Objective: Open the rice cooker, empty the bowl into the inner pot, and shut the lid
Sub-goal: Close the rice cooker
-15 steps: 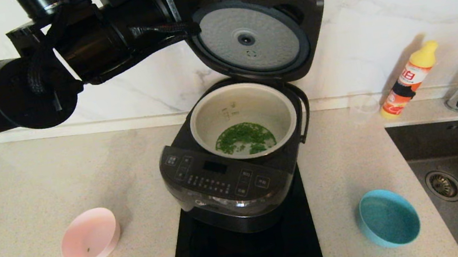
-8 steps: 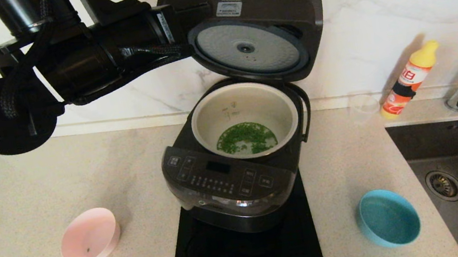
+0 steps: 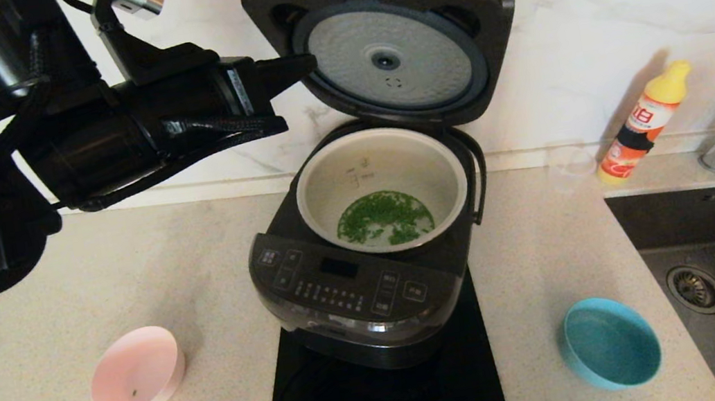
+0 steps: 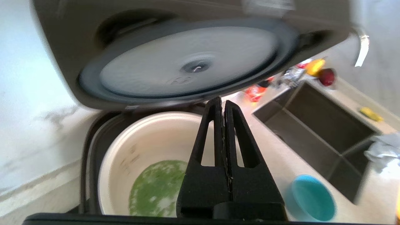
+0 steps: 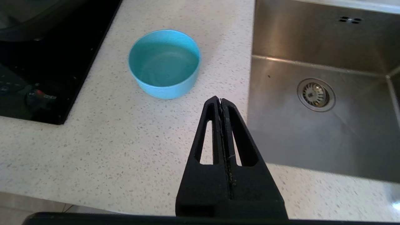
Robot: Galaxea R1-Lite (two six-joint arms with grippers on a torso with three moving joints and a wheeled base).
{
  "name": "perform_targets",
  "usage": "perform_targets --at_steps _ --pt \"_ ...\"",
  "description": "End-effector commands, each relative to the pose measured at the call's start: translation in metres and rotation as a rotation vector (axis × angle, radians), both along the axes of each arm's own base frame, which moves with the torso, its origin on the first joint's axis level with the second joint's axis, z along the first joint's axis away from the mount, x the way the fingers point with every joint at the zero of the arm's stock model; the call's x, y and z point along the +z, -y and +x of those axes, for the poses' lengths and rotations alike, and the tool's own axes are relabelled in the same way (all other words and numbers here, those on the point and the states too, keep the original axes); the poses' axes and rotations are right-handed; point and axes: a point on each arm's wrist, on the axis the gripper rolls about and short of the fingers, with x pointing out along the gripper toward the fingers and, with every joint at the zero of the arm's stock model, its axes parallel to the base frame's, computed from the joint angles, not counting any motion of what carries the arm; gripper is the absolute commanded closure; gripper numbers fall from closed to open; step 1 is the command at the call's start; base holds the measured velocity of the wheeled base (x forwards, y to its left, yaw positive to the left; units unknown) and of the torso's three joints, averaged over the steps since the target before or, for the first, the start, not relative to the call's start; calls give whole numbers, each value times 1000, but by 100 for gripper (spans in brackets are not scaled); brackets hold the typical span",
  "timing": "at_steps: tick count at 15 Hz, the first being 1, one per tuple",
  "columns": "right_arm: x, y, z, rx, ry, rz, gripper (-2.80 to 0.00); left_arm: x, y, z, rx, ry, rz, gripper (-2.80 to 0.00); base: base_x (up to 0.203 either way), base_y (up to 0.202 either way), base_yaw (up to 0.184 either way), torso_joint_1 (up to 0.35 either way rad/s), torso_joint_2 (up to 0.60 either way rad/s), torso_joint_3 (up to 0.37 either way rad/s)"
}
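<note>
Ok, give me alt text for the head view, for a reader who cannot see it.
A large black rice cooker stands open on the black cooktop, its hinged lid upright, with chopped greens in the cream inner pot. The shut left gripper hangs beside the lid's edge. A nearly empty pale pink bowl sits left, a teal-blue bowl right.

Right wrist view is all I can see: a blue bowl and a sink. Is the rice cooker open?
Observer: Yes, the lid stands raised, its silver disc facing forward.
Operator: Anything inside?
Observer: Chopped greens lie on the bottom of the inner pot.
Operator: And the pink bowl?
Observer: The pink bowl sits on the counter, to the left of the cooker, nearly empty.
</note>
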Motion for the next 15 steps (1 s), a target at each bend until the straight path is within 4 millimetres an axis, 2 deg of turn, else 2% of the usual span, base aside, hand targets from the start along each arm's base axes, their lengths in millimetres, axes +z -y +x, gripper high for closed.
perform_targets --at_steps 1,4,9,11,15 --pt "0 0 0 1 -2 -1 0 10 -8 -15 31 32 -24 0 0 0 0 0 0 0" --pt "0 0 0 1 -2 -1 0 13 -17 -32 57 15 -23 0 0 0 0 0 0 0" --pt "0 0 0 1 -2 1 0 -15 -31 -67 40 -365 218 0 0 0 0 0 0 0" --pt "0 0 0 1 -2 -1 0 -31 -22 -64 8 -460 297 0 0 0 0 0 0 0" --pt "0 0 0 1 -2 -1 0 -65 2 -44 -33 -583 376 0 0 0 0 0 0 0"
